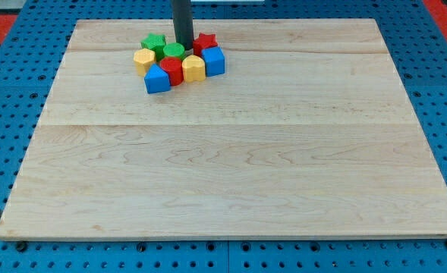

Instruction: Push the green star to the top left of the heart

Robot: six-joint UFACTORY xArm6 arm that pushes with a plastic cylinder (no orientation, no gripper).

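Note:
The green star (153,42) lies at the top left of a tight cluster of blocks near the view's top. A yellow block (193,68), which looks like the heart, sits at the cluster's lower right. Another yellow block (143,60) lies just below the green star. The dark rod comes down from the top edge. My tip (184,45) rests between a round green block (174,51) and the red star (205,41), to the right of the green star and not touching it.
A round red block (171,70), a blue block (157,79) and a blue cube (214,61) complete the cluster. The wooden board (231,167) lies on a blue perforated table (3,136).

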